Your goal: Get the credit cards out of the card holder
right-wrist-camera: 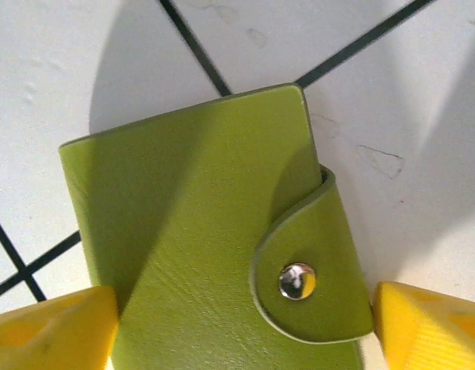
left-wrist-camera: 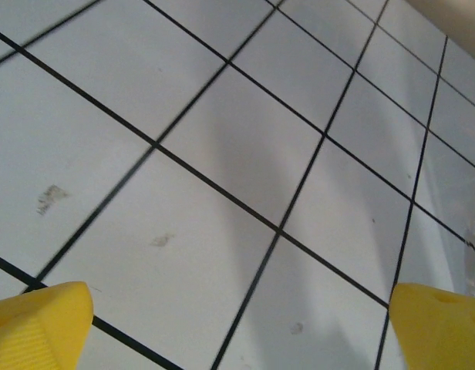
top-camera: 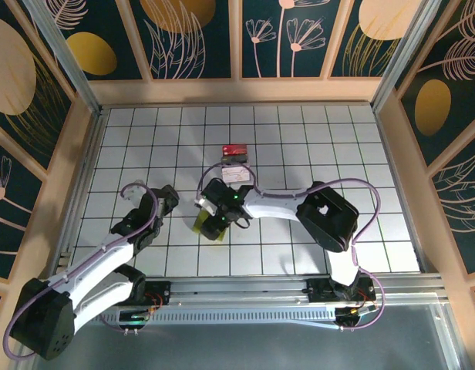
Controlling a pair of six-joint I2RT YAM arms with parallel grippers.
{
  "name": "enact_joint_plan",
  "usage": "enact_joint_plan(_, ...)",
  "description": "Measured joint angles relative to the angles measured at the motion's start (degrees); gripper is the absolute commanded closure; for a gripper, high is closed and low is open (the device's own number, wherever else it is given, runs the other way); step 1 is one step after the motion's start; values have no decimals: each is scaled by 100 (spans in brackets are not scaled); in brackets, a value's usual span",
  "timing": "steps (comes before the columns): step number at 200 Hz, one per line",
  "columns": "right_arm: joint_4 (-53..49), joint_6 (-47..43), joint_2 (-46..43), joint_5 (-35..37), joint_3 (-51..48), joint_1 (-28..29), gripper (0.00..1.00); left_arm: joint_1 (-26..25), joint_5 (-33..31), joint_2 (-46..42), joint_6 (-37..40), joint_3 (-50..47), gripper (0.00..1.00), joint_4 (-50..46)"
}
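I see the white tiled counter point(top-camera: 129, 139) boxed in by a raised tan rim point(top-camera: 237, 91) on the far, left and right sides, with a metal rail point(top-camera: 245, 287) along the near edge by the arm bases. The far rows of tiles and the whole right-hand stretch lie bare, so there is room out there. The middle is tighter, because my right arm reaches leftward across it with its elbow bulking over the tiles at centre-right. The card holder point(top-camera: 200, 224) lies near the middle of the counter, a little left of centre, directly under the right gripper point(top-camera: 213, 223). On the right wrist camera the card holder point(right-wrist-camera: 207, 231) lies flat, closed, with its tab snapped down by a metal stud and its far corner close to a crossing of tile lines. The right gripper point(right-wrist-camera: 245, 331) straddles it, one of the yellow fingers point(right-wrist-camera: 52, 331) by each side edge, but it is not yet pinched across its width. The left gripper point(top-camera: 170, 199) sits just left of the holder, apart from it. On its wrist camera the left gripper point(left-wrist-camera: 237, 331) has its fingers spread wide over bare tile. A small white box point(top-camera: 236, 175) sits just beyond the holder, with a red flat piece point(top-camera: 235, 149) beyond that, too small to make out.
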Motion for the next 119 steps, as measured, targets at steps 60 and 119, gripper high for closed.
enact_joint_plan(60, 337, 892, -225, -433, -398, -737, 45, 11, 1451, 586, 9, 597, 30, -11)
enact_joint_plan(119, 660, 1596, -365, -1062, -721, -1019, 52, -219, 2922, 1108, -382, 385, 22, 317)
